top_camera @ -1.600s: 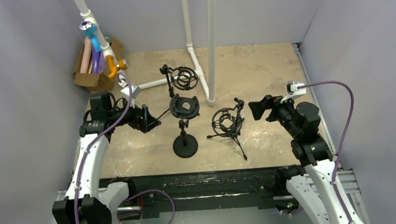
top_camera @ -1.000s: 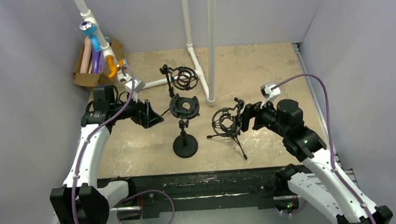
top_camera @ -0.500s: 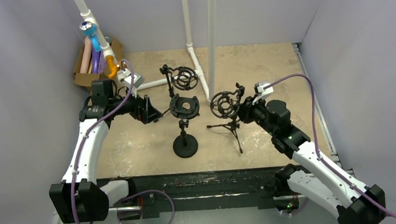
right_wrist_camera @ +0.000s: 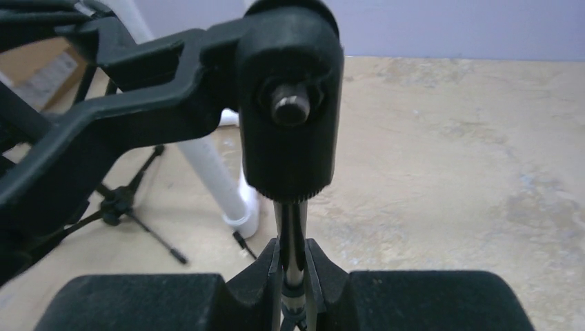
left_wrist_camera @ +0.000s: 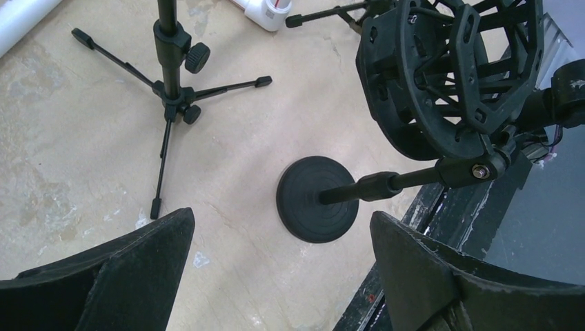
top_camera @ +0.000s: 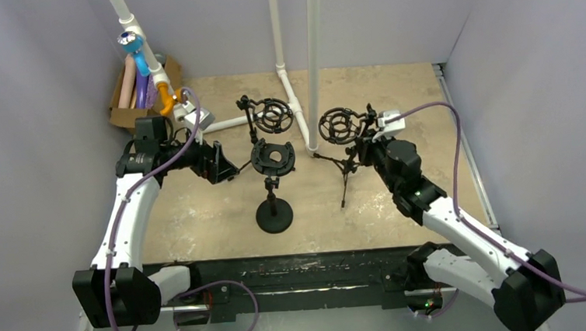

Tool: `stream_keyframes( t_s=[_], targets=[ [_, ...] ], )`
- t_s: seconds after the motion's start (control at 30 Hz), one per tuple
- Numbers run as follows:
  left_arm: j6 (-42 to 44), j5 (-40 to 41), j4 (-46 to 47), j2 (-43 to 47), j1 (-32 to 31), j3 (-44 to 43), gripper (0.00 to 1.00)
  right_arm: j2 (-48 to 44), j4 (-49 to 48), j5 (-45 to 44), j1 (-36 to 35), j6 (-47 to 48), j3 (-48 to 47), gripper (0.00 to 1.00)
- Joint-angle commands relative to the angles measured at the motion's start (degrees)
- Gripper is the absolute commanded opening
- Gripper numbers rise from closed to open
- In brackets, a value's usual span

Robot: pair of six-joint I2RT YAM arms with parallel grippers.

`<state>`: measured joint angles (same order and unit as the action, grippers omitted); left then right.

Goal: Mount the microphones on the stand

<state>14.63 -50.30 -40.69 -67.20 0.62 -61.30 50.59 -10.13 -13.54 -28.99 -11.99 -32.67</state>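
Tan tabletop (top_camera: 394, 96) is shown; the microphones (top_camera: 140, 83) are stood in a cardboard box (top_camera: 124, 116), at ten o'clock from the spread left gripper (top_camera: 224, 167). The tripod stand (right_wrist_camera: 290, 138) is pinched at its stem by the right gripper (right_wrist_camera: 293, 265).

Three black ring-cradle microphone stands (top_camera: 271, 158) are on the tan counter (top_camera: 394, 96): two tripod-legged, one round-based. One brown cardboard box (top_camera: 132, 118) holds at least four coloured stick microphones (top_camera: 140, 65); the exact number is unclear.
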Motion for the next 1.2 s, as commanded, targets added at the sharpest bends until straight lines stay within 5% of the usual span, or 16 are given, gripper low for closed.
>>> stream_keyframes(
  t_s=[0.0, 0.23, 0.47, 0.77, 1.03, 1.17],
  targets=[
    [2.2, 0.0, -1.4, -0.4, -0.2, -1.5, 1.0, 6.9, -10.4, -10.2, 0.1, 8.4, -7.8, 0.0],
    [5.1, 0.6, -3.2, -0.1, -0.2, -0.7, 1.0, 17.7, -19.1, -14.0, 1.0, 19.0, -14.8, 0.0],
    [3.4, -0.3, 1.0, 0.1, -0.2, 1.8, 1.0, 25.8, -25.9, -12.2, 7.9, 15.0, -17.1, 0.0],
    [-3.9, 3.6, 22.1, -2.0, -0.2, 7.4, 1.0, 37.3, -27.0, -10.7, 10.6, 9.6, -22.9, 0.0],
    [-9.9, 5.4, 46.7, -6.5, -4.3, 13.4, 1.0, 36.4, -24.6, -9.6, 11.0, 4.7, -20.4, 0.0],
    [-8.9, 9.7, 49.4, -10.6, -7.0, 12.0, 1.0, 34.1, -22.9, -8.7, 11.0, 3.0, -17.4, 0.13]
  ],
)
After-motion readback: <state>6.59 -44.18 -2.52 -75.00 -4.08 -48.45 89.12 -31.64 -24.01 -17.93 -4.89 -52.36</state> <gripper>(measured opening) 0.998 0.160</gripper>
